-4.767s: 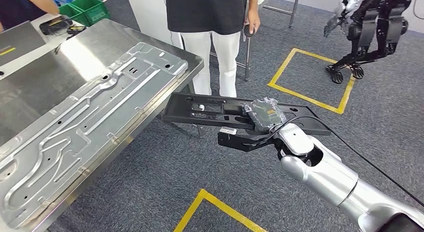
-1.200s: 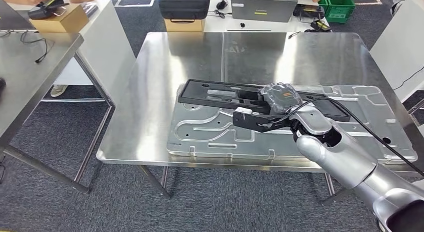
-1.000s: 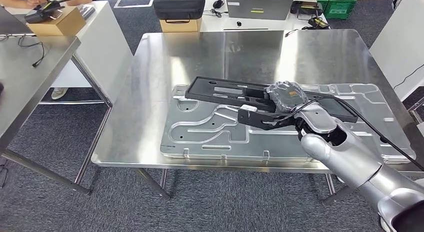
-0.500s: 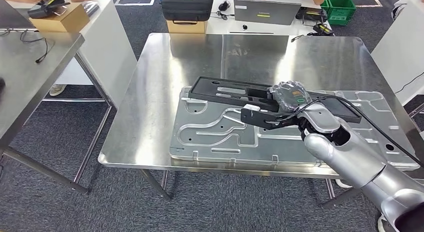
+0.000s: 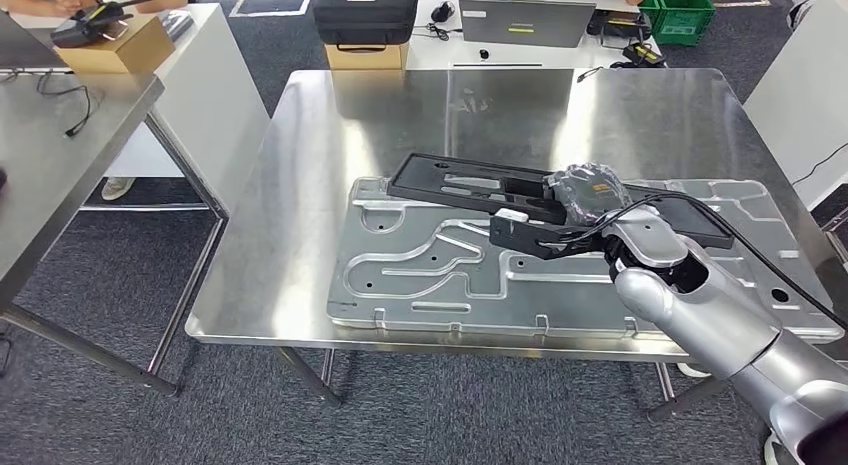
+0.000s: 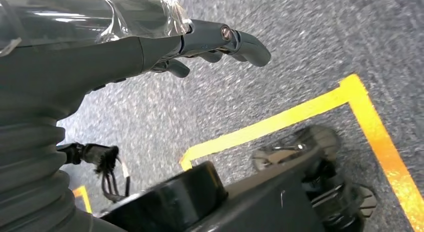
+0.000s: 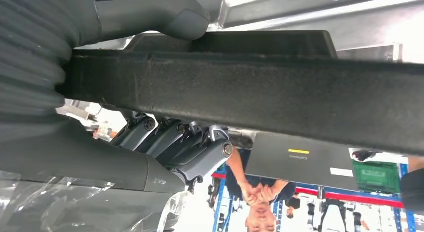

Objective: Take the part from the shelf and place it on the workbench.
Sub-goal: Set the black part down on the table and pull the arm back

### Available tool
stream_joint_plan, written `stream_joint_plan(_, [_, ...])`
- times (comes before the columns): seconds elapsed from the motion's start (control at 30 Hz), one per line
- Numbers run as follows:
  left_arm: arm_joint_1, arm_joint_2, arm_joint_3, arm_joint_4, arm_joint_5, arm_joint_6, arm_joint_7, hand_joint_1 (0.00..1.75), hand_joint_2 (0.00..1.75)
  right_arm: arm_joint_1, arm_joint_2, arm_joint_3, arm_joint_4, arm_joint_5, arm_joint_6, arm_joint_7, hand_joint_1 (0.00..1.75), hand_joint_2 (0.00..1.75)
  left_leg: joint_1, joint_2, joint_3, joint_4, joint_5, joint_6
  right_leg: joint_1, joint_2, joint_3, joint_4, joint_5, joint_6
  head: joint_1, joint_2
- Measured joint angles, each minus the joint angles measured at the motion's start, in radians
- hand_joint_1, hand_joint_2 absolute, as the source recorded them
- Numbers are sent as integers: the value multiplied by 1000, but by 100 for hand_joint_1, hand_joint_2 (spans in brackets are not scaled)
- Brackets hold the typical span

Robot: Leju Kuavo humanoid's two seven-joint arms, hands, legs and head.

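Compared with the frame half a second back, the whole scene has shifted slightly, which is camera motion; the part [image 5: 470, 185] sits in much the same pose relative to the right hand [image 5: 585, 193]. Nearly five seconds ago the same part was carried over carpet beside the bench [image 5: 300, 185]; it is now above the bench, over the stamped metal panel [image 5: 420, 270] lying there.

The part is a long, flat black frame with cut-outs, held level and apparently clear of the panel, though contact cannot be ruled out. It looks rigid and fairly light, probably moulded plastic, since it shows no sag from a single off-centre grip. The long free end will lever against the fingers, so keep the hold on a solid rail near mid-length.

The right hand grips the part's edge, fingers [image 7: 175, 142] wrapped over the rail. The left hand [image 6: 150, 42] hangs over the floor [image 6: 300, 57], holding nothing, fingers loosely extended.
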Motion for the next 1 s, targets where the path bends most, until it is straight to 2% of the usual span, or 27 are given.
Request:
stream_joint_plan(0.07, [-2, 0, 0, 0, -6, -1, -7, 0, 175, 2, -1, 0, 0, -1, 0, 0, 175, 175, 13, 1, -67, 139, -52, -14, -1, 0, 0, 0, -1, -1, 0, 0])
stream_joint_plan(0.1, [-3, 0, 0, 0, -8, -2, -10, 0, 175, 4, -1, 1, 0, -2, 0, 0, 175, 175, 17, 1, -84, 170, -55, -17, -2, 0, 1, 0, -2, -1, 0, 0])
stream_joint_plan(0.13, [-4, 0, 0, 0, -9, -1, -11, 0, 175, 5, -2, 1, 0, -2, 0, 0, 175, 175, 19, 1, -79, 156, -38, -17, -2, 0, 2, 0, -2, 0, -1, 0])
stream_joint_plan(0.17, [-4, 0, 0, 0, -10, -1, -12, 0, 175, 6, -2, 1, -1, -2, 0, 0, 175, 175, 19, 1, -54, 99, -5, -14, -2, 1, 4, 0, -3, 1, -1, 0])
stream_joint_plan(0.23, [-4, 0, 0, 0, -10, 0, -14, 0, 175, 5, -3, -1, -4, -2, 0, 1, 175, 175, 14, 1, 21, -61, 66, 0, -2, 3, 9, -3, -4, 4, -1, 0])
stream_joint_plan(0.27, [-4, 0, 0, 0, -10, 1, -15, 0, 175, 4, -4, -2, -6, -3, 0, 2, 175, 175, 9, 1, 48, -122, 86, 8, -2, 4, 10, -6, -4, 7, 0, 0])
stream_joint_plan(0.3, [-5, 0, 0, 0, -9, 2, -15, 0, 175, 4, -5, -2, -7, -3, 1, 4, 175, 175, 5, 1, 62, -153, 92, 13, -2, 3, 11, -9, -3, 12, 0, 0])
stream_joint_plan(0.4, [-3, 0, 0, 0, -9, 7, -15, 0, 175, 8, -9, -4, -8, -5, 1, 7, 44, 44, 1, 1, 74, -176, 96, 21, -4, 1, 15, -18, -1, 29, 1, 0])
stream_joint_plan(0.43, [-2, 0, 0, 0, -9, 9, -14, 0, 175, 7, -10, -4, -10, -5, 1, 7, 0, 0, 3, 2, 81, -186, 102, 25, -3, 0, 9, -5, -12, 32, 1, 0])
stream_joint_plan(0.47, [-3, 0, 0, 0, -9, 11, -13, 0, 175, 7, -12, -5, -11, -5, 1, 8, 0, 0, 4, 2, 87, -195, 107, 29, -1, -1, -7, 31, -35, 32, 2, 0])
stream_joint_plan(0.5, [-3, 0, 0, 0, -10, 13, -13, 0, 175, 6, -13, -6, -12, -5, 1, 8, 0, 0, 6, 3, 90, -200, 110, 32, 1, -1, -35, 92, -68, 31, 3, 0])
stream_joint_plan(0.57, [-2, -2, 0, 0, -10, 12, -14, 0, 175, 10, -16, -6, -13, -4, 2, 9, 0, 0, 3, 2, 91, -200, 109, 36, 6, -1, -107, 240, -129, 31, 3, 0])
stream_joint_plan(0.6, [-1, -2, 0, 0, -10, 11, -16, 0, 175, 13, -17, -6, -13, -4, 3, 9, 0, 0, 3, 2, 91, -198, 107, 37, 8, -1, -130, 284, -138, 32, 3, 0])
stream_joint_plan(0.63, [1, -3, 0, 0, -9, 10, -18, 0, 131, 15, -19, -6, -13, -5, 3, 10, 0, 0, 3, 1, 91, -195, 105, 37, 8, -1, -135, 288, -126, 34, 3, 0])
stream_joint_plan(0.67, [2, -4, 0, 0, -7, 11, -19, 0, 87, 15, -20, -6, -13, -5, 3, 11, 0, 0, 4, 0, 92, -191, 102, 36, 7, -1, -117, 248, -97, 36, 3, 0])
stream_joint_plan(0.73, [1, -4, 0, 0, -2, 10, -19, 0, 0, 13, -21, -7, -15, -6, 3, 12, 0, 0, 5, -1, 90, -176, 91, 26, 3, -2, -48, 103, -30, 41, 4, 0])
stream_joint_plan(0.77, [1, -4, 0, 0, 2, 7, -16, 0, 0, 12, -21, -7, -15, -6, 3, 12, 0, 0, 4, -1, 87, -166, 84, 21, 2, 0, -20, 47, -10, 39, 3, 0])
stream_joint_plan(0.8, [0, -4, 0, 0, 4, 4, -14, 0, 0, 12, -21, -7, -16, -6, 4, 12, 0, 0, 2, -1, 84, -159, 79, 17, 1, 2, -4, 14, -2, 36, 3, 0])
stream_joint_plan(0.87, [1, -4, 0, 0, 8, -2, -11, 0, 0, 13, -21, -7, -17, -6, 4, 13, 0, 0, 1, -1, 81, -154, 74, 14, 4, 5, -2, 5, -1, 22, 2, 0])
stream_joint_plan(0.93, [2, -4, 0, 0, 8, -5, -11, 0, 0, 13, -21, -7, -18, -6, 4, 15, 0, 0, 4, -1, 74, -136, 61, 8, 3, 5, -2, 5, 1, 12, 2, 0])
stream_joint_plan(0.97, [1, -4, 0, 0, 8, -6, -11, 0, 0, 12, -21, -8, -19, -6, 4, 15, 0, 0, 7, 0, 58, -100, 39, 1, 0, 4, -2, 4, 2, 8, 2, 0])
stream_joint_plan(1.0, [1, -3, 0, 0, 8, -7, -11, 0, 0, 12, -21, -8, -20, -6, 4, 15, 0, 0, 10, 0, 33, -41, 8, -7, -1, 4, -2, 4, 2, 6, 1, 0])
